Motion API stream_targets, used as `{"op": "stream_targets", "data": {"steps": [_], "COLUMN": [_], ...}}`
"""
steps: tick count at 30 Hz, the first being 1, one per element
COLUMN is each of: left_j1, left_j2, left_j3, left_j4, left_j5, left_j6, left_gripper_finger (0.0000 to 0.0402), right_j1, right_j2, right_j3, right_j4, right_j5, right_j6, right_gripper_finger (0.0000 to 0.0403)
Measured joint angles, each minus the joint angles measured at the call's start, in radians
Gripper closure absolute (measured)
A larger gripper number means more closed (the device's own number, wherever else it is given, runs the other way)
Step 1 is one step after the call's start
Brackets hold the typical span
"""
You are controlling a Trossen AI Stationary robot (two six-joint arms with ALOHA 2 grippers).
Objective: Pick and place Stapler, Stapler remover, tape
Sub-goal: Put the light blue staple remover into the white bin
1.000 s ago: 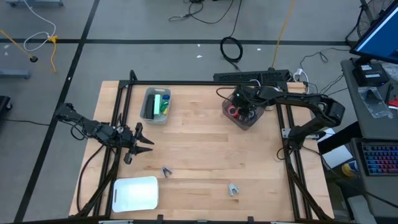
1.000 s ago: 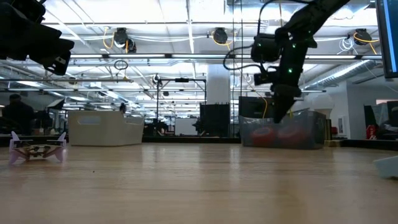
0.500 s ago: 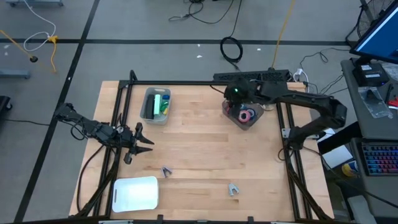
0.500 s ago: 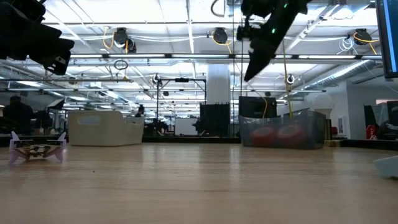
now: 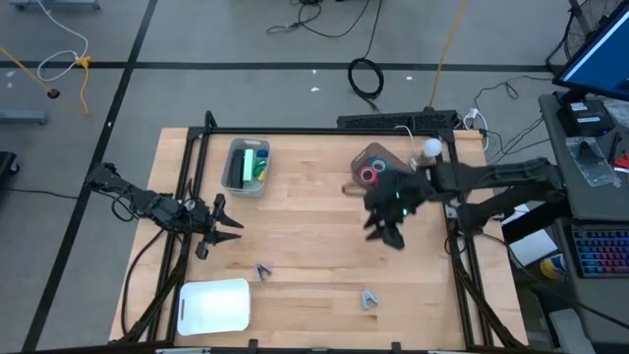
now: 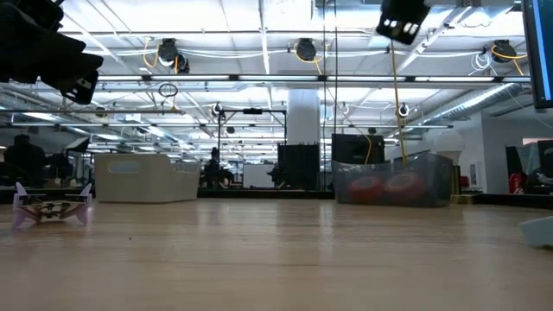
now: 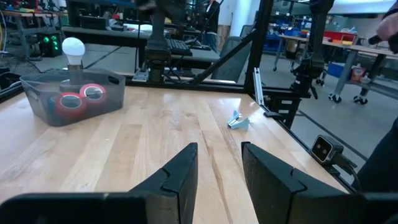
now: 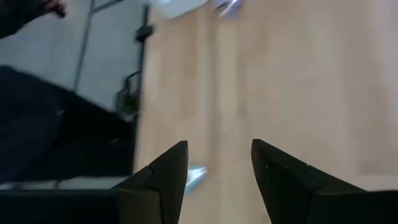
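Red and blue tape rolls (image 5: 369, 175) lie in a clear bin (image 5: 366, 157) at the table's far right; in the left wrist view they show as red rolls (image 7: 76, 99). My right gripper (image 5: 387, 234) hangs open above bare wood in front of that bin, slanting down, with nothing between its fingers (image 8: 217, 168). Two stapler removers (image 5: 263, 269) (image 5: 369, 298) rest on the table near the front. A second clear bin (image 5: 246, 165) at the far left holds a green thing; whether it is the stapler I cannot tell. My left gripper (image 5: 234, 228) waits open at the left edge.
A white tray (image 5: 214, 305) lies at the near left corner. A white ball (image 5: 430, 147) stands just to the right of the tape bin. Black frame rails (image 5: 187, 197) run along the table's left, right and far edges. Bare wood stretches across the middle (image 5: 314, 226).
My right gripper has risen out of the tape bin and swung toward the table's near edge, tipping from pointing straight down to a slant. It carries nothing; the rolls stay in the bin.
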Motion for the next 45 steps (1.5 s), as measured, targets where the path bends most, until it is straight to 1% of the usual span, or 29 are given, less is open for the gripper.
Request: {"op": "stream_targets", "data": {"steps": [5,8,12,17,19,24,29,32,36,40,45], "left_j1": [0.000,0.000,0.000,0.000,0.000,0.000,0.000,0.000,0.000,0.000,0.000], "left_j2": [0.000,0.000,0.000,0.000,0.000,0.000,0.000,0.000,0.000,0.000,0.000], "left_j3": [0.000,0.000,0.000,0.000,0.000,0.000,0.000,0.000,0.000,0.000,0.000], "left_j4": [0.001,0.000,0.001,0.000,0.000,0.000,0.000,0.000,0.000,0.000,0.000], "left_j5": [0.000,0.000,0.000,0.000,0.000,0.000,0.000,0.000,0.000,0.000,0.000], "left_j6": [0.000,0.001,0.002,0.002,0.001,-0.002,-0.006,-0.006,-0.022,-0.030,-0.030], "left_gripper_finger": [0.0275,0.0275,0.0275,0.0275,0.0275,0.0275,0.0275,0.0275,0.0275,0.0275,0.0275], "right_j1": [0.182,0.264,0.335,0.379,0.393,0.419,0.433,0.434,0.434,0.434,0.434], "right_j2": [0.046,0.093,0.169,0.258,0.285,0.343,0.404,0.418,0.399,0.368,0.358], "right_j3": [0.000,0.000,0.000,0.000,-0.001,-0.001,-0.003,-0.030,-0.103,-0.214,-0.355], "right_j4": [0.026,0.047,0.047,0.041,0.037,0.037,0.034,0.055,0.116,0.245,0.490], "right_j5": [0.002,0.005,0.004,-0.002,-0.002,0.002,0.006,0.013,0.036,0.029,0.000], "right_j6": [0.161,0.261,0.453,0.680,0.738,0.824,0.830,0.819,0.843,0.894,0.986], "right_gripper_finger": [0.0234,0.0234,0.0234,0.0234,0.0234,0.0234,0.0234,0.0234,0.0234,0.0234,0.0234]}}
